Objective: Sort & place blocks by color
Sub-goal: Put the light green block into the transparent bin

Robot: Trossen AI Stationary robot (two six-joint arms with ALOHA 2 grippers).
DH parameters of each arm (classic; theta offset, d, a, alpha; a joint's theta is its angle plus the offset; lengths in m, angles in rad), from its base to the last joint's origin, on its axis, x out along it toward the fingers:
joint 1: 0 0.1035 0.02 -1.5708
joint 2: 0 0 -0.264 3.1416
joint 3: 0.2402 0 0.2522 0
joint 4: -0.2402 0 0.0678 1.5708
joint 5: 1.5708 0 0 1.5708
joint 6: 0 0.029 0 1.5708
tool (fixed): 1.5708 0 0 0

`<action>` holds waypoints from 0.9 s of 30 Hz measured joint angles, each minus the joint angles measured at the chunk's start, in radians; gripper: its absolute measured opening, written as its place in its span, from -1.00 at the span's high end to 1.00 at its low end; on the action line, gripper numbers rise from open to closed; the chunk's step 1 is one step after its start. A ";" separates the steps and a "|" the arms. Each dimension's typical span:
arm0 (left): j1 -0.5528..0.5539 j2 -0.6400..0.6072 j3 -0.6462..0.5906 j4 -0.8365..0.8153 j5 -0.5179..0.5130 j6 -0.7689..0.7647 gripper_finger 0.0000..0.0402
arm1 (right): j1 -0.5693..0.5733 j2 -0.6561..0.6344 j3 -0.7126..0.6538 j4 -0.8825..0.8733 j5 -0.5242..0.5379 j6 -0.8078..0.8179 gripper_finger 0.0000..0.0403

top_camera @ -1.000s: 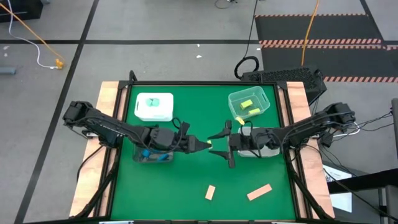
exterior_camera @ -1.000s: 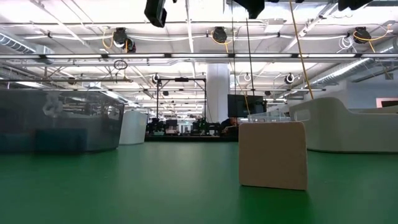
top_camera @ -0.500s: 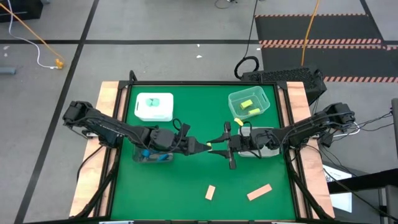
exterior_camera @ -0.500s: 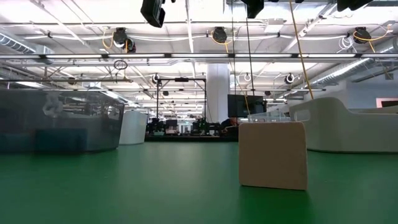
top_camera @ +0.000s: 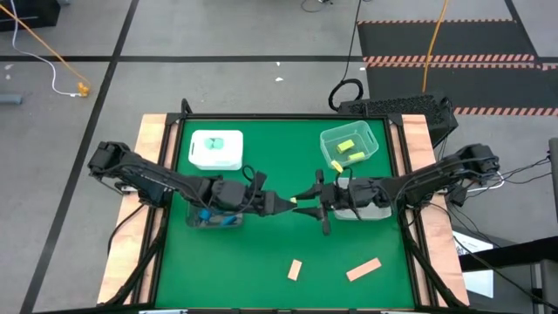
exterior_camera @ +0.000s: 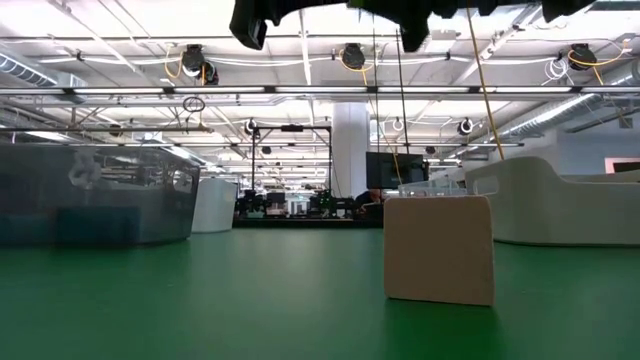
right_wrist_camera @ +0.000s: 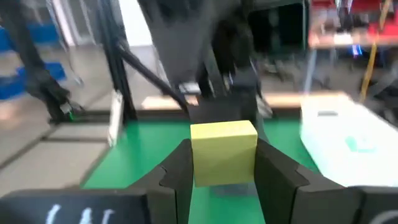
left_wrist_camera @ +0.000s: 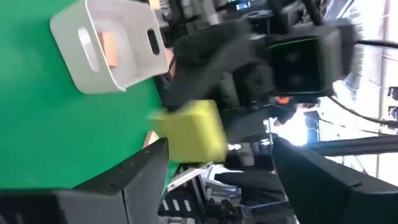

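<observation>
**Change from earlier frames.** In the high view the right gripper (top_camera: pixel 307 206) has closed in on the left gripper (top_camera: pixel 281 205). The two now meet tip to tip over the middle of the mat (top_camera: pixel 261 253). In the low view the dark arm shapes along the top edge now spread wider than half a second ago. The trays and loose blocks have not moved.

**Grip state.** The right wrist view shows the yellow block (right_wrist_camera: pixel 224 152) filling the gap between the right fingers (right_wrist_camera: pixel 177 168), so it is clamped there. In the left wrist view the left fingers (left_wrist_camera: pixel 146 171) stand well apart and released. The same block (left_wrist_camera: pixel 193 132) lies against one of them only.

**View differences.**
- The high view shows the yellow block (top_camera: pixel 295 201) only as a speck between the grippers, above the mat.
- The left wrist view alone shows a peach block (left_wrist_camera: pixel 109 46) inside the white tray (left_wrist_camera: pixel 134 71) below the right arm.
- The low view alone gives a close look at a tan block (exterior_camera: pixel 439 248) standing on the mat. The high view shows two of these, a shorter (top_camera: pixel 296 269) and a longer bar (top_camera: pixel 364 270), near the front edge.
- In the high view the clear tray (top_camera: pixel 370 139) holds two yellow-green blocks (top_camera: pixel 351 150).

**Obscured.** In the left wrist view the right gripper behind the block is a dark blur. The left arm partly covers the tray of blue blocks (top_camera: pixel 214 220).
</observation>
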 joint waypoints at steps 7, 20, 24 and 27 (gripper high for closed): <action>0.005 -0.001 0.001 -0.081 0.000 0.002 -0.36 | -0.095 -0.086 -0.001 -0.375 0.001 0.128 0.42; -0.035 -0.001 0.001 -0.245 0.001 0.025 -0.17 | -0.452 -0.221 -0.001 -0.950 0.069 0.309 0.42; -0.058 -0.001 0.001 -0.319 0.002 0.024 -0.18 | -0.545 -0.221 -0.002 -1.000 0.108 0.348 0.41; -0.073 -0.001 0.001 -0.362 -0.002 0.025 -0.18 | -0.594 -0.221 -0.002 -0.984 0.112 0.368 0.39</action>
